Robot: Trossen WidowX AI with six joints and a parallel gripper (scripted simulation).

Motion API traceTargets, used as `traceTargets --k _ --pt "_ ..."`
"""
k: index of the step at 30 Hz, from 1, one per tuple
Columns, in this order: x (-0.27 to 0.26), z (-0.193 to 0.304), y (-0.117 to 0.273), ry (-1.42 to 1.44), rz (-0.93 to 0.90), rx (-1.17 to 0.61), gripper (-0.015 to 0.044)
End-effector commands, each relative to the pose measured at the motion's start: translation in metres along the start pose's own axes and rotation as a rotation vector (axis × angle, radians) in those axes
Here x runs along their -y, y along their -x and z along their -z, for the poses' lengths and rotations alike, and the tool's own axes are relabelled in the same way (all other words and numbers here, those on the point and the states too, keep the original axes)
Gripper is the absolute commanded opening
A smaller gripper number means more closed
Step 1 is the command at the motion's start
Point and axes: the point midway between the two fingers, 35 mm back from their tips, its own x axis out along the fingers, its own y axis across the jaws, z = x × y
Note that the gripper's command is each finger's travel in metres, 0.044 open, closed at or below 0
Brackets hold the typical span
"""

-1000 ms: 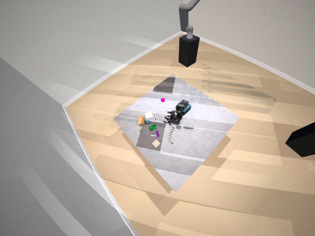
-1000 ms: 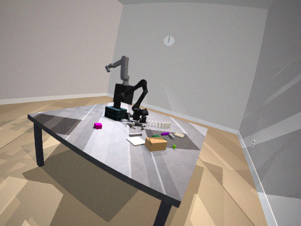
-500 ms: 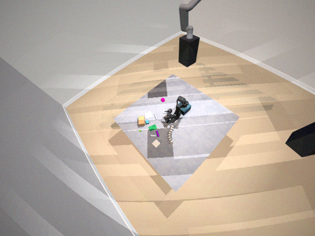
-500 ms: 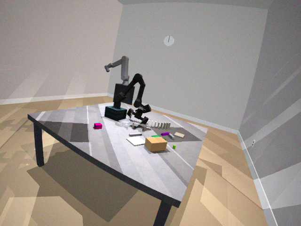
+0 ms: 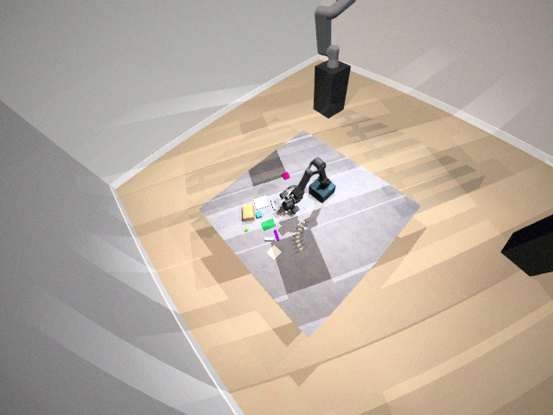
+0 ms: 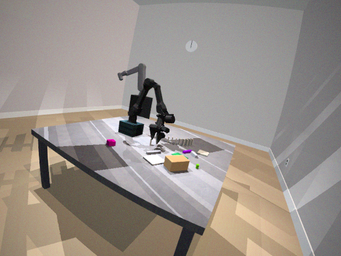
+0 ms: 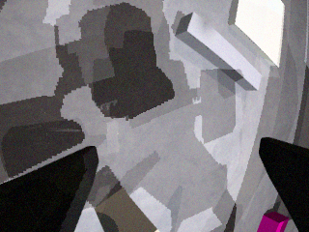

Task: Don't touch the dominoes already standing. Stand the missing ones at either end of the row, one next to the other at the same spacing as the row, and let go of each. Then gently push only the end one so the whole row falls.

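A curved row of several cream dominoes (image 5: 300, 248) (image 6: 187, 141) stands on the table. A single cream domino (image 6: 151, 142) stands upright apart from the row, on the side toward the magenta cube, close beside my fingertips. My gripper (image 5: 286, 210) (image 6: 154, 142) (image 7: 180, 151) is open, with its fingers wide apart, low over the table near that single domino. A shaded brown surface shows at the bottom of the wrist view; I cannot tell for sure whether it is this domino. The arm partly hides this area in the top view.
Near the gripper lie a pale grey bar (image 6: 153, 151) (image 7: 222, 53) and a white slab (image 5: 261, 202) (image 6: 154, 159) (image 7: 261, 24). Beyond are an orange box (image 5: 248, 212) (image 6: 176, 162), a green block (image 5: 268, 224) and a purple bar (image 5: 276, 234) (image 6: 187, 151). A magenta cube (image 5: 286, 175) (image 6: 111, 142) (image 7: 272, 222) sits apart.
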Motion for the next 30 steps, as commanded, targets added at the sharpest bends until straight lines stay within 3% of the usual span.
traceTargets --k 1,5,15,23,30 --pt "0.014 0.016 0.041 0.312 -0.422 -0.068 0.044" --pt "0.028 0.029 0.066 0.36 -0.581 -0.044 0.044" --pt "0.029 0.029 0.067 0.362 -0.588 -0.042 0.044" --pt "-0.006 0.039 0.014 0.362 -0.589 -0.042 0.044" --pt "-0.009 0.04 0.009 0.362 -0.589 -0.042 0.044"
